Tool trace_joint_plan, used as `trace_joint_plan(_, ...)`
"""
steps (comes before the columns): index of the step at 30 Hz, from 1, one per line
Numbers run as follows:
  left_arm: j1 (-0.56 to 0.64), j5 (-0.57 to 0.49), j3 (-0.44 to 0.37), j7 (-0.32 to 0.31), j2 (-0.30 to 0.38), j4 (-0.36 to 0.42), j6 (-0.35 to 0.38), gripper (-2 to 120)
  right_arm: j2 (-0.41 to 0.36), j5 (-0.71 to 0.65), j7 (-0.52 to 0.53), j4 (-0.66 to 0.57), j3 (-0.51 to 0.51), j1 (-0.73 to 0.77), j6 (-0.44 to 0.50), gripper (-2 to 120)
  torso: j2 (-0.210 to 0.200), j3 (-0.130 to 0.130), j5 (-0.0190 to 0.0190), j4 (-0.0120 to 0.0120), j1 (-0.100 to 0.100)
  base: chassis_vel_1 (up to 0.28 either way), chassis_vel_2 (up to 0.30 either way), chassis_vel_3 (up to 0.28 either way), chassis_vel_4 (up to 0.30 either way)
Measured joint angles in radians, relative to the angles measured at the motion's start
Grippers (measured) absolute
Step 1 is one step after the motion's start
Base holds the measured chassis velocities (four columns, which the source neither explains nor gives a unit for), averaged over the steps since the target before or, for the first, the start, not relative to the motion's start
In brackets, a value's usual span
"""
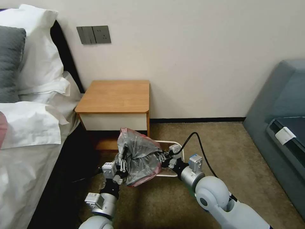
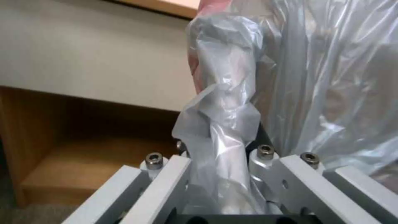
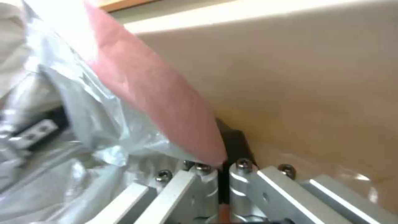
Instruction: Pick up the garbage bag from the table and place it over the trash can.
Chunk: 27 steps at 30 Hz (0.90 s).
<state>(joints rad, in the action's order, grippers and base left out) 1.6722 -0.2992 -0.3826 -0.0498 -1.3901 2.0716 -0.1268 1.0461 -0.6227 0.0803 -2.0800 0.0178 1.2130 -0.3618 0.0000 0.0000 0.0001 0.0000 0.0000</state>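
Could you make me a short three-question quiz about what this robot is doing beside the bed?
1. True or false: the garbage bag lies on the table.
2. What holds the bag? A) left gripper alone B) both, with the right gripper C) neither
3. What stands beneath the bag?

Key:
1. False; it is held up, off the table.
2. B; each is shut on an edge.
3. The trash can.

Soft even room light in our head view, wall bright, deep shadow under table (image 1: 114, 97) shelf. Wrist views go soft: garbage bag (image 2: 224, 102) blurred up close (sheen on folds), pale glare along top.
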Motion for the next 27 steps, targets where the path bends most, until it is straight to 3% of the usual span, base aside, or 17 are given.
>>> trace_joint_plan(1, -0.003, -0.002, 0.0, -0.003, -0.001, -0.002, 0.007, 7, -0.01, 0.005, -0.001, -0.017, 0.006, 0.01, -0.001, 0, 0.0, 0.0, 0.0, 0.0, 0.0, 0.0, 0.0, 0.0, 0.0)
trace_joint_plan(3, -0.012, -0.003, -0.024, -0.071, -0.006, -0.01, 0.031, 7, -0.036, 0.027, 0.005, -0.051, 0.037, 0.038, -0.001, 0, 0.0, 0.0, 0.0003, 0.0, 0.0, 0.0, 0.0, 0.0, 0.0)
trace_joint_plan(9, -0.034, -0.013, -0.029, -0.151, -0.017, -0.012, 0.08, 7, -0.078, 0.012, 0.012, -0.123, 0.041, 0.05, -0.017, 0, 0.0, 0.0, -0.0002, -0.0003, 0.0, 0.0, 0.0, 0.0, 0.0)
trace_joint_plan(14, -0.05, 0.004, -0.029, -0.145, -0.025, -0.02, 0.085, 7, -0.083, -0.034, 0.023, -0.151, 0.031, 0.017, -0.026, 0, 0.0, 0.0, -0.0001, 0.0, 0.0, 0.0, 0.0, 0.0, 0.0)
trace_joint_plan(21, -0.044, 0.048, -0.026, -0.088, -0.012, -0.048, 0.085, 7, -0.099, -0.109, 0.037, -0.223, 0.057, -0.027, -0.059, 0, 0.0, 0.0, -0.0002, -0.0001, 0.0, 0.0, 0.0, 0.0, 0.0)
trace_joint_plan(27, -0.033, 0.049, -0.031, -0.063, -0.01, -0.05, 0.072, 7, -0.112, -0.169, 0.066, -0.156, 0.075, -0.121, -0.103, 0, 0.0, 0.0, 0.0001, 0.0001, 0.0, 0.0, 0.0, 0.0, 0.0)
